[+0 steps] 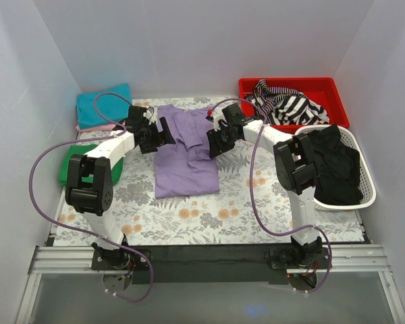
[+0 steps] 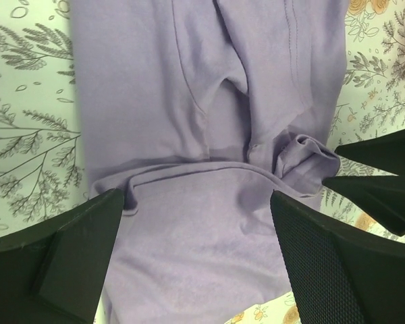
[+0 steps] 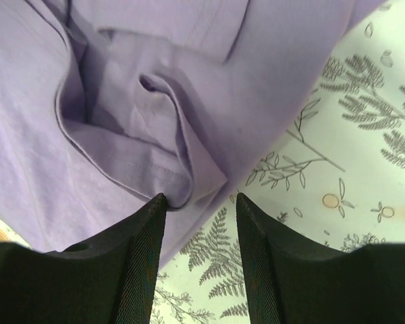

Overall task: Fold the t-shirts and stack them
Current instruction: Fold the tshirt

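A lavender-purple t-shirt (image 1: 185, 154) lies partly folded in the middle of the flowered table cloth. My left gripper (image 1: 163, 132) is open at the shirt's upper left edge; in the left wrist view (image 2: 196, 229) the purple cloth (image 2: 189, 101) lies below between its wide-apart fingers. My right gripper (image 1: 213, 140) is open at the shirt's upper right edge; in the right wrist view (image 3: 201, 206) a bunched sleeve fold (image 3: 142, 142) lies just ahead of its left fingertip. A folded teal shirt (image 1: 102, 105) on a pink one (image 1: 94, 127) sits at the back left. A folded green shirt (image 1: 77, 162) lies under the left arm.
A red bin (image 1: 324, 91) at the back right holds a black-and-white striped garment (image 1: 287, 104). A white basket (image 1: 362, 196) on the right holds dark clothes (image 1: 335, 165). White walls enclose the table on three sides. Purple cables loop from both arms.
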